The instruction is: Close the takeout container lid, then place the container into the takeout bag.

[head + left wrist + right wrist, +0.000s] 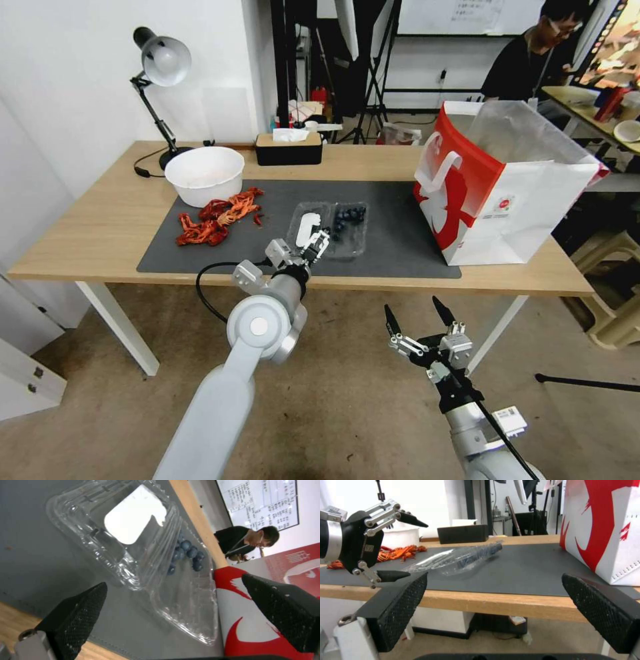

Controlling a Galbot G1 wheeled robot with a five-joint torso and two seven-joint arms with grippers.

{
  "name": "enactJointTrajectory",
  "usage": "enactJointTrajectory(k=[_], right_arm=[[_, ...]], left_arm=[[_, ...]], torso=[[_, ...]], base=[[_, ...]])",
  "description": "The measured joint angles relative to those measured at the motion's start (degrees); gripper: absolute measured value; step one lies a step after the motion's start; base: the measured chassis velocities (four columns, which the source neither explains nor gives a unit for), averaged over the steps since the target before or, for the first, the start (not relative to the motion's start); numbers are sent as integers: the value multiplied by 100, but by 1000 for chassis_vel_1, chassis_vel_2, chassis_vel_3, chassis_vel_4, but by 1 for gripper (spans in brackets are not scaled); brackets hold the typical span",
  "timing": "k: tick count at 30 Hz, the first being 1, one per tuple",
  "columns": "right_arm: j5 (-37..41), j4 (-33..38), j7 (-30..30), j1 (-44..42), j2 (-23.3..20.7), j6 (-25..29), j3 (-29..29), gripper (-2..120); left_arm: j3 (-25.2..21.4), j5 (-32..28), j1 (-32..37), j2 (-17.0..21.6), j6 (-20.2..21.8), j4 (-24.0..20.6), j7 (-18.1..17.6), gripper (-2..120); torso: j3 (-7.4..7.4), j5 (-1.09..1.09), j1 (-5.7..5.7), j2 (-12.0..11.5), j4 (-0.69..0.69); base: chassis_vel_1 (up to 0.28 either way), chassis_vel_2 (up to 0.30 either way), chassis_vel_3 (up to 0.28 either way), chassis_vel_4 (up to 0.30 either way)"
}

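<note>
The takeout container [330, 228] lies open and flat on the dark mat [393, 243] near the worktop's [100, 227] front edge, its labelled lid [308, 227] spread to the left of the tray half, where the blueberries [349, 217] sit. The left gripper [313, 248] hovers just at the lid's near edge with its jaws released and nothing between them. The takeout bag [507, 193] stands upright and open at the mat's right end, while the right gripper [417, 319] hangs below the worktop's front edge, jaws spread wide and empty.
</note>
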Motion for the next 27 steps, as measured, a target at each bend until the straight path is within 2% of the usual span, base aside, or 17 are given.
enactJointTrajectory(k=[27], right_arm=[[-48, -64, 9, -33, 31, 54, 19, 100]], left_arm=[[79, 37, -216, -159, -83, 321, 39, 100]], torso=[[0, 0, 0, 0, 0]], base=[[0, 0, 0, 0]])
